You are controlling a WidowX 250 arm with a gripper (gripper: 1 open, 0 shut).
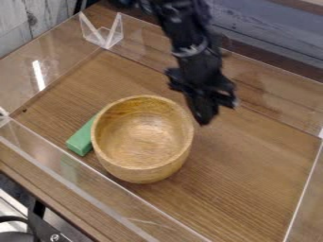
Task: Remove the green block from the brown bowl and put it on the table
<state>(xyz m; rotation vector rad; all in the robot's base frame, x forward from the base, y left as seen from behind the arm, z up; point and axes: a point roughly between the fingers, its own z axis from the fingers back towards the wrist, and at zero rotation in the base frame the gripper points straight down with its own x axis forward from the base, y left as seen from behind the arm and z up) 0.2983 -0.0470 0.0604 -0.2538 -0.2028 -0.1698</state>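
Observation:
The green block [82, 138] lies flat on the table [240, 180] just left of the brown bowl [143, 137], partly hidden behind its rim. The bowl looks empty inside. My gripper [207, 114] hangs at the bowl's upper right rim, pointing steeply down, its dark fingers pressed together and shut with nothing between them. It is a full bowl's width away from the block.
Clear acrylic walls [44, 71] edge the tabletop on all sides. A small clear acrylic piece [101, 33] stands at the back left corner. The arm reaches in from the top of the view.

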